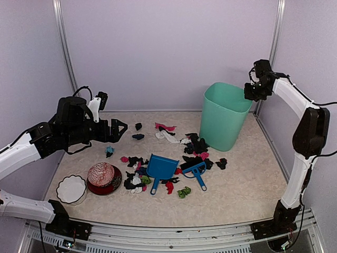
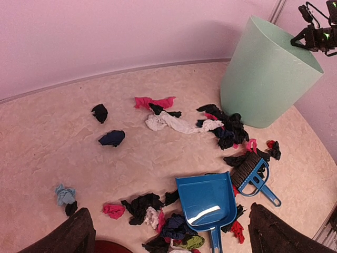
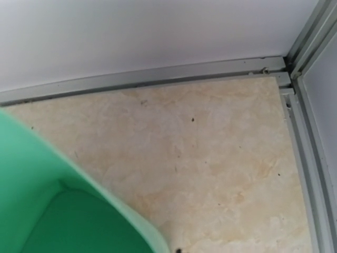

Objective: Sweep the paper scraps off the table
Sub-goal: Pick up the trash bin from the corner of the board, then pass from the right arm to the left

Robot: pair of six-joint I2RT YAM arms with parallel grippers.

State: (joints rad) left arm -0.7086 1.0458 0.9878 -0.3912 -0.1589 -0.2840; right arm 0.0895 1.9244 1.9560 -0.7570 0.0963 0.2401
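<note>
The scraps [image 1: 135, 161] are lying across the middle of the table [image 1: 237, 195], crowding the dustpan [image 1: 161, 166] and brush [image 1: 196, 169], both untouched. The left gripper [image 1: 121, 130] is hovering at left, fingers [image 2: 68, 237] spread wide, grasping nothing. It should be coming straight down on the dustpan handle (scraps are pressing close). The right gripper [image 1: 250, 93] is hanging by the bin [image 1: 225, 118] rim; it is shut.

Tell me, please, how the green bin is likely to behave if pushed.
Probably light: the bin looks thin-walled plastic and seems empty. It tapers to a narrower base, so a push near the rim might tip it. On the smooth table, a low push would likely slide it.
</note>
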